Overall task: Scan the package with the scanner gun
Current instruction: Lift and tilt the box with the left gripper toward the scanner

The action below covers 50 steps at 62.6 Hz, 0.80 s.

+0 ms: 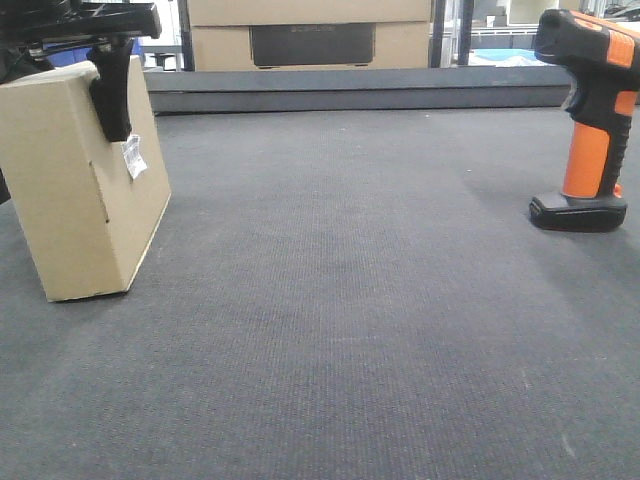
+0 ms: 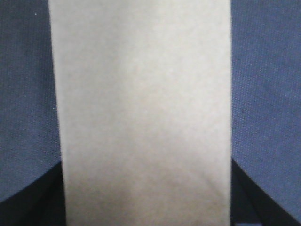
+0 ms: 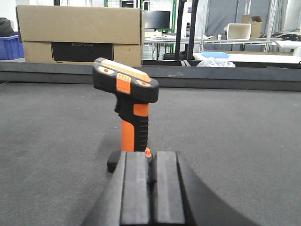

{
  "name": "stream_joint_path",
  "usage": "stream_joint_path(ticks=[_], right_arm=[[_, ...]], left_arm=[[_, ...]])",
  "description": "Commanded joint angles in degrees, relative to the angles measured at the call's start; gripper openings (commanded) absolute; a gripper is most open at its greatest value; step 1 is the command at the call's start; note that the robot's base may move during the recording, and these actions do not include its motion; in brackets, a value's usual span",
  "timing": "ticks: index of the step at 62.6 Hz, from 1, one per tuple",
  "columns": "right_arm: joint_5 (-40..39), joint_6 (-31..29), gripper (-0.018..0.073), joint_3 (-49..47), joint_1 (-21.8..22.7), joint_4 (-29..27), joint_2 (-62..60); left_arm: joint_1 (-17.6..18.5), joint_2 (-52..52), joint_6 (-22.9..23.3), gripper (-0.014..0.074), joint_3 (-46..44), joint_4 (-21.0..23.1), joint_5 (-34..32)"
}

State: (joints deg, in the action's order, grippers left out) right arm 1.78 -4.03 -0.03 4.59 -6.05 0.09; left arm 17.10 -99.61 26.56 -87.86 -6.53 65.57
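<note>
I see a dark grey carpeted bench [image 1: 350,330] from the front. At far left, my left end effector [image 1: 95,110] clamps the package [image 1: 70,210], a plain brown cardboard box. One black finger [image 1: 112,95] presses on the face that carries a small white barcode label [image 1: 134,156]. The box leans slightly, and its lower edge looks to be on the bench. In the left wrist view, cardboard fills the middle, with dark fingers at both lower corners.

At far right, well apart from the box, the scanner gun [image 1: 590,150] stands upright on its black base. In the right wrist view it is just ahead of my right end effector [image 3: 151,188], whose two pads are pressed together, holding nothing. A large cardboard box with a dark panel [image 3: 80,33] sits beyond the bench's far edge.
</note>
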Motion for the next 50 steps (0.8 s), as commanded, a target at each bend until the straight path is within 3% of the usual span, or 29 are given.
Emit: stream_joint_path(ticks=[1,9,23,34,41,50], right_arm=[[-1.0,0.0,-0.0167,0.0,0.3,-0.1,-0.1],[-1.0,0.0,-0.0167,0.0,0.3,-0.1,-0.1],[-1.0,0.0,-0.0167,0.0,0.3,-0.1,-0.1],[-1.0,0.0,-0.0167,0.0,0.3,-0.1,-0.1],[-1.0,0.0,-0.0167,0.0,0.3,-0.1,-0.1],[-1.0,0.0,-0.0167,0.0,0.3,-0.1,-0.1]], left_arm=[[0.3,0.5,0.0,-0.0111,-1.9,0.4,1.7],[0.3,1.5,-1.2,-0.0111,-5.1,1.9,4.4],[0.3,3.8,-4.0,-0.0111,-5.5,14.6,-0.3],[1.0,2.6,-8.5,-0.0111,-3.3,21.7,-5.2],[1.9,2.5,-8.6,-0.0111,0.0,22.3,-10.8],[3.0,2.5,-8.6,-0.0111,2.6,23.0,-13.0]])
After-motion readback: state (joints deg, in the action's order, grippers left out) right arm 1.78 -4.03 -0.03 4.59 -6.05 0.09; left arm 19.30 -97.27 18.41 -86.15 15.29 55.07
